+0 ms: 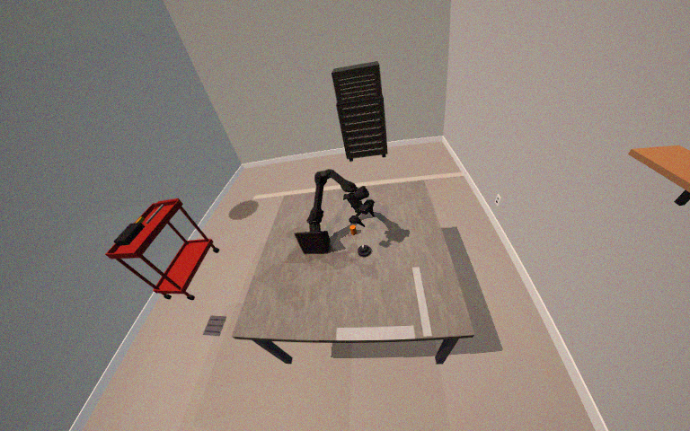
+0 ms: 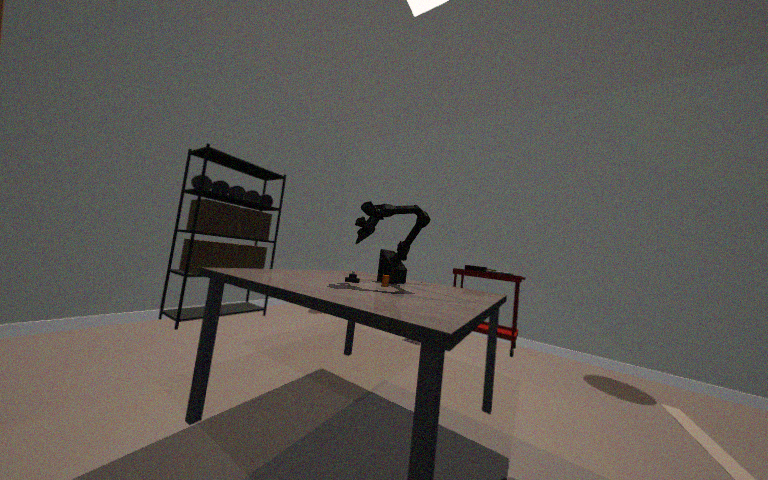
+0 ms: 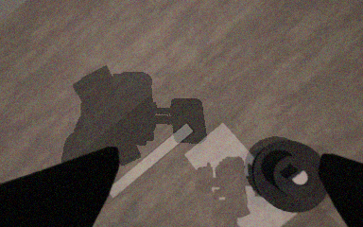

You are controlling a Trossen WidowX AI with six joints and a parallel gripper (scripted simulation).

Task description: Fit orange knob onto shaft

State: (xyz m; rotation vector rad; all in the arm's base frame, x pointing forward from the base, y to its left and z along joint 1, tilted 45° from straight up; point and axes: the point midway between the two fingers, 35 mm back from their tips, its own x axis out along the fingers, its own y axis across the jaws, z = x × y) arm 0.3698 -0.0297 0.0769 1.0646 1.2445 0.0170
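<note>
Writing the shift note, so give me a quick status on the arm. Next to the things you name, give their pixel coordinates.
Gripper (image 1: 365, 216) (image 2: 357, 231) (image 3: 215, 159) open, empty, above table. Orange knob (image 1: 353, 229) (image 2: 385, 280) standing on table, off the pedestal (image 1: 364, 250) (image 2: 351, 278) (image 3: 268, 182). Shaft uncovered, nothing seen blocking it.

A matte black, multi-jointed robot arm (image 1: 317, 200) (image 2: 421, 220) with slim links and bulky joints is seen, mounted on a black, box-shaped base (image 1: 314, 243) (image 2: 384, 265).

A red cart (image 1: 143, 252) (image 2: 489, 274) and a dark shelf rack (image 2: 239, 164) stand near the walls.

The orange knob (image 1: 353, 229) (image 2: 385, 280) stands (unfitted) on the table, near the dark round pedestal (image 1: 364, 250) (image 2: 351, 278) (image 3: 306, 199).
</note>
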